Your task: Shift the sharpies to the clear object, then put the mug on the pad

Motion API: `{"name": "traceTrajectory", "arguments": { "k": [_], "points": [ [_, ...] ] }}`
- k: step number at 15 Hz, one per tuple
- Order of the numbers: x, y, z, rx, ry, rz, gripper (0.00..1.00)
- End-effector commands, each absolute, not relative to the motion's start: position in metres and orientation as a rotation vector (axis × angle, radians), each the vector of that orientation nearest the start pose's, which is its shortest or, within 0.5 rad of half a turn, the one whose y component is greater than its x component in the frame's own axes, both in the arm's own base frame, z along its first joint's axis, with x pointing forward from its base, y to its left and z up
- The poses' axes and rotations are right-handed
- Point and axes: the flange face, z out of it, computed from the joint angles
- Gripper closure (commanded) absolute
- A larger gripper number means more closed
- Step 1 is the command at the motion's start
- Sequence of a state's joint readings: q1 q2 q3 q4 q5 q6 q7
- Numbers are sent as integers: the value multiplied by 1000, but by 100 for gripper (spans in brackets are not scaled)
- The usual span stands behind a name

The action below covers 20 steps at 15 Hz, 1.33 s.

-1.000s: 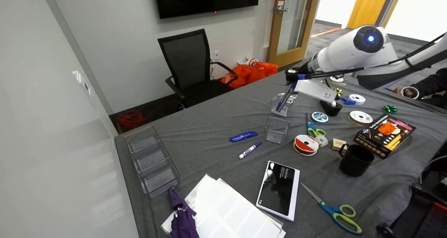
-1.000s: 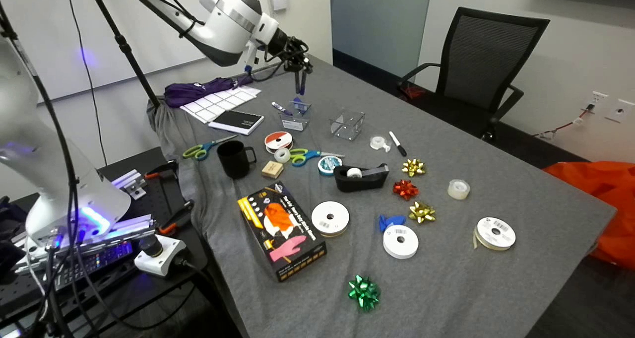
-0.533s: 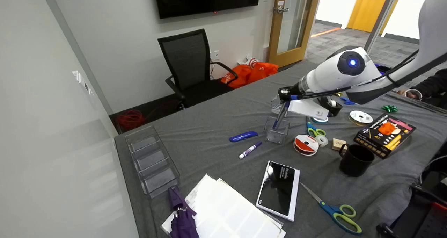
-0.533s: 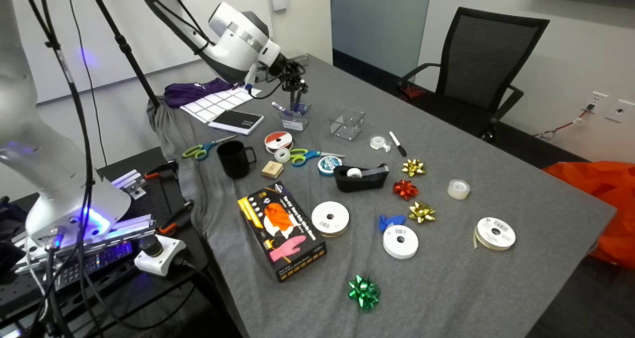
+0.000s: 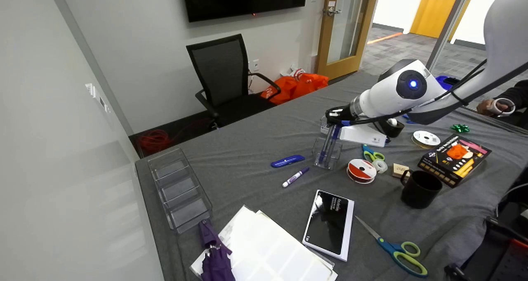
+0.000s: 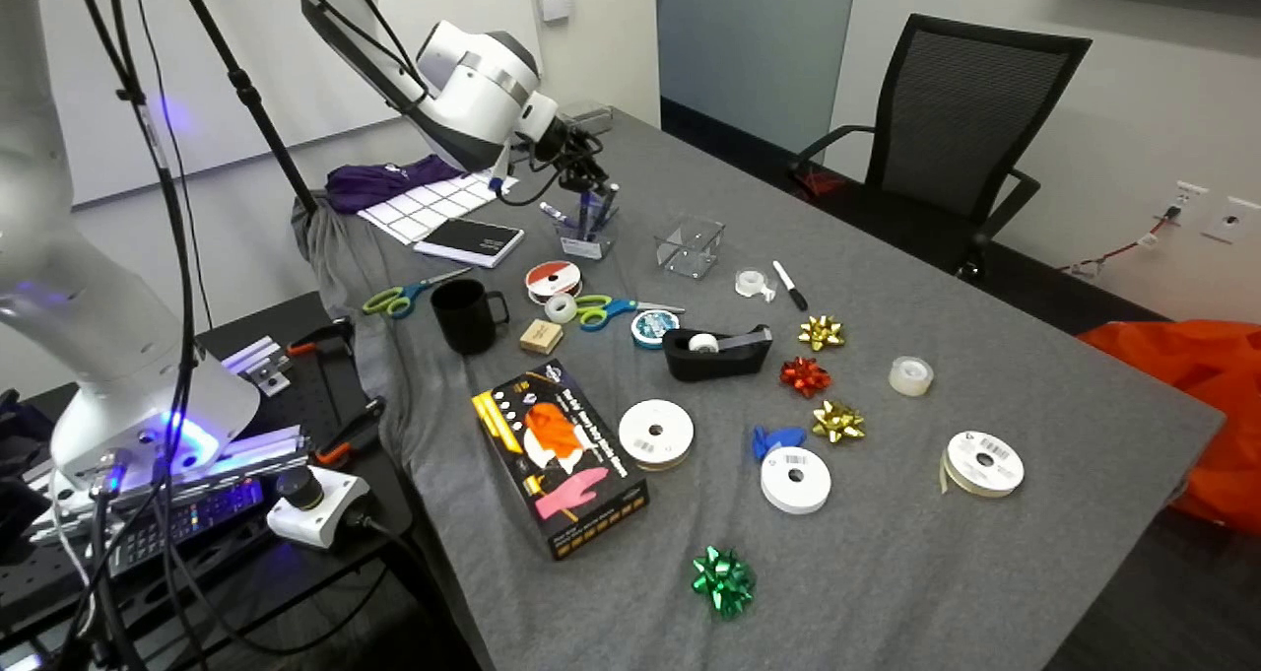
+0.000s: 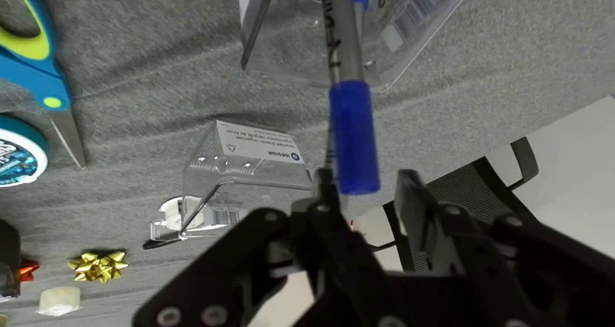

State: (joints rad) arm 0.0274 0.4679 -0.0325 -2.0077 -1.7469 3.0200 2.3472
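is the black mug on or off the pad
Off: in both exterior views, the mug stands upright on the gray cloth, apart from the pad.

A clear box (image 7: 235,166) bears a label (image 7: 259,142) reading "iDESIGN" and "recycled drawer organizer". The marker (image 7: 353,120) carries illegible writing.

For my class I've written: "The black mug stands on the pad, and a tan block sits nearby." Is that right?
Not quite: the black mug isn't on the pad but on the grey cloth, apart from the pad, as both exterior views show. The tan block does sit nearby.
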Motion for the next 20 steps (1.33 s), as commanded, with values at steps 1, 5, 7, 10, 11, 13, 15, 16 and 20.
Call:
{"name": "traceTrajectory", "arguments": {
  "k": [1, 5, 7, 10, 11, 13, 15, 16, 20],
  "points": [
    [563, 65, 235, -2758, 829, -1024, 29],
    [538, 58, 253, -2775, 752, -986, 2],
    [519, 51, 263, -2791, 706, -963, 0],
    [479, 34, 264, -2855, 623, -888, 0],
    [467, 28, 262, -2880, 601, -869, 0],
    [437, 12, 244, -2958, 576, -781, 0],
    [405, -3, 218, -3020, 549, -639, 0],
    [390, -8, 206, -3042, 537, -568, 0],
    [356, -11, 185, -3069, 513, -399, 0]
  ]
}}
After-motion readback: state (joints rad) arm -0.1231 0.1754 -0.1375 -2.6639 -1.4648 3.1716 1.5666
